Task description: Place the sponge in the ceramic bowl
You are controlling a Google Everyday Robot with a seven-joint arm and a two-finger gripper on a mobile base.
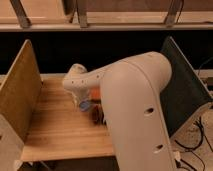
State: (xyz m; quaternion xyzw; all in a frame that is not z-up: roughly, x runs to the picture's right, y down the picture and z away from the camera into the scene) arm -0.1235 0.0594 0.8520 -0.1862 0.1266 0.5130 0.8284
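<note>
Sponge at the end effector, arm bent low over wooden table, grip cannot be told.

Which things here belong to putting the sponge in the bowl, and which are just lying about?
For the job:
sponge, just under the end effector at mid-table
bowl, mostly hidden behind the arm

Lying about:
tan board, left
dark panel, right
cables, on the floor at the right

fingers w/ sponge over wood table, bowl partly hidden
</note>
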